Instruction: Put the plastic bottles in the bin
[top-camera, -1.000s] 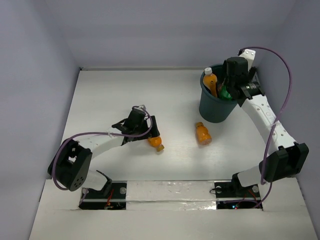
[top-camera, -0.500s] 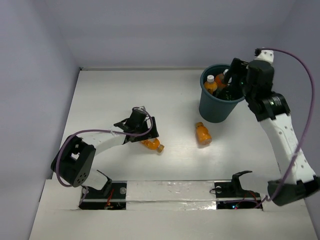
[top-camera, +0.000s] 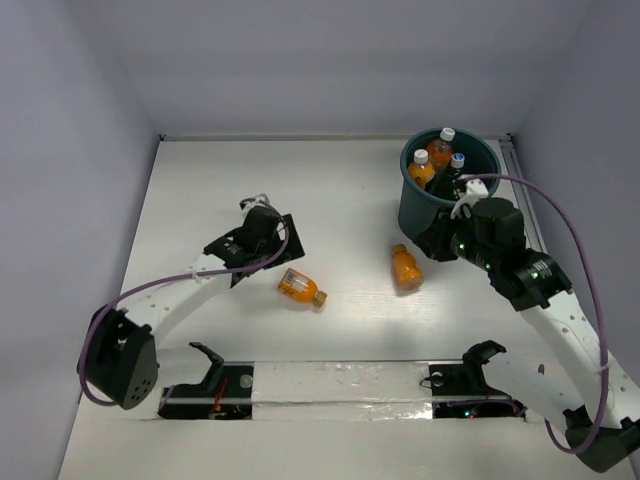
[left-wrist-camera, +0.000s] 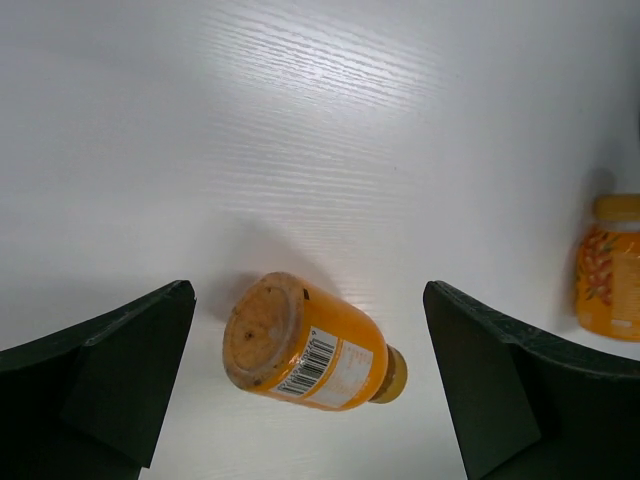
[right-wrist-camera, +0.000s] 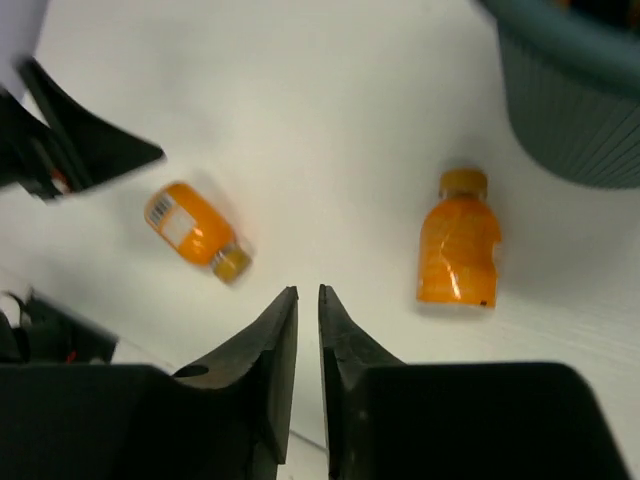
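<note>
Two fingers of the left pincer (left-wrist-camera: 308, 290) stand wide apart above a stubby orange plastic bottle (left-wrist-camera: 305, 345) lying on its side, barcode label up. The right pincer (right-wrist-camera: 308, 292), nearly closed and empty, hovers near a second stubby orange bottle (right-wrist-camera: 458, 240), which lies on the white surface (top-camera: 200, 200) beside the round dark teal plastic bin (top-camera: 425, 215) holding capped bottles (top-camera: 430, 160).

the bin (right-wrist-camera: 575, 120) runs off the right wrist view's corner.

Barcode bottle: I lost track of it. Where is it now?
In the top view the barcode bottle lies on its side left of centre, beside the open left gripper; the other loose bottle lies further right.
</note>
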